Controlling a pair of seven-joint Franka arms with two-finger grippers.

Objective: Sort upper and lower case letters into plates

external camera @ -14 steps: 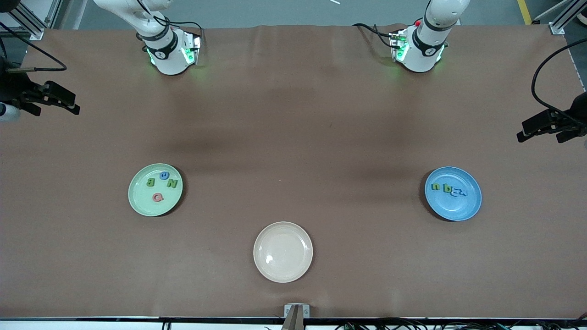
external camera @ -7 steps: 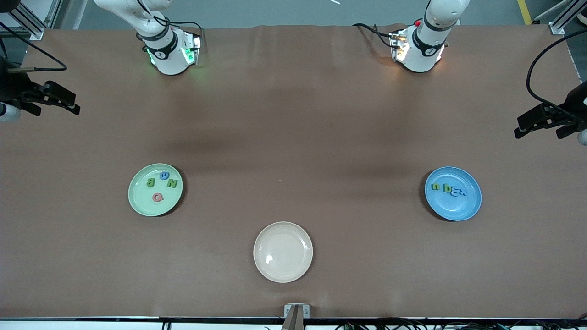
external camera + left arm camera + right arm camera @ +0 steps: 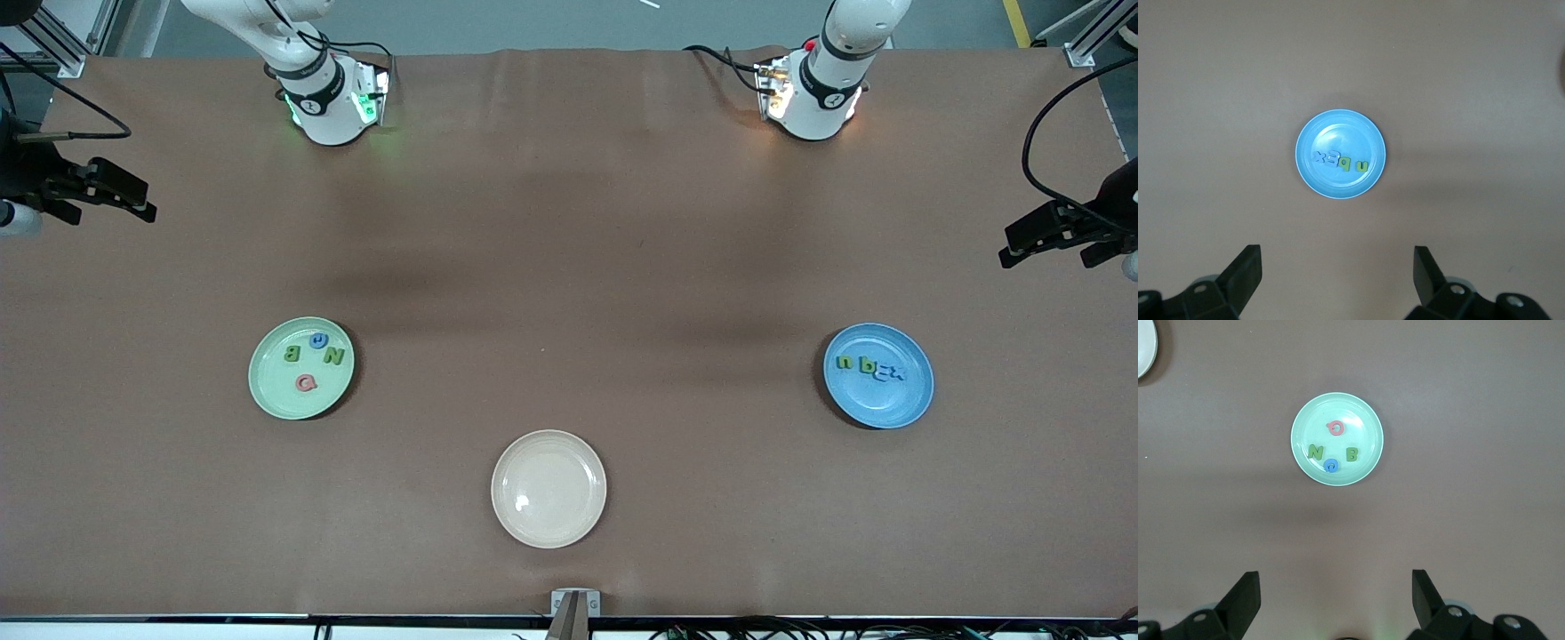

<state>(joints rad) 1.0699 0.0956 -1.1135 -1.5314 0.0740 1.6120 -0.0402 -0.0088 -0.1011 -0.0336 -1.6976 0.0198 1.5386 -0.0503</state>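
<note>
Left gripper (image 3: 1335, 267): raised high at left arm's table end, fingers wide apart, holding nothing
Right gripper (image 3: 1335, 587): raised high at right arm's end, wide apart, holding nothing
Blue plate (image 3: 907, 404): holds lowercase letters (image 3: 870, 367)
Green plate (image 3: 271, 391): holds capital letters (image 3: 313, 359)

I'm seeing the beige plate (image 3: 1143, 348) getting cut off by the right wrist view's edge. The blue letters (image 3: 889, 372) on the blue plate (image 3: 916, 400) are overlapping, so I'm not making them out; both arms are running off the frame.
</note>
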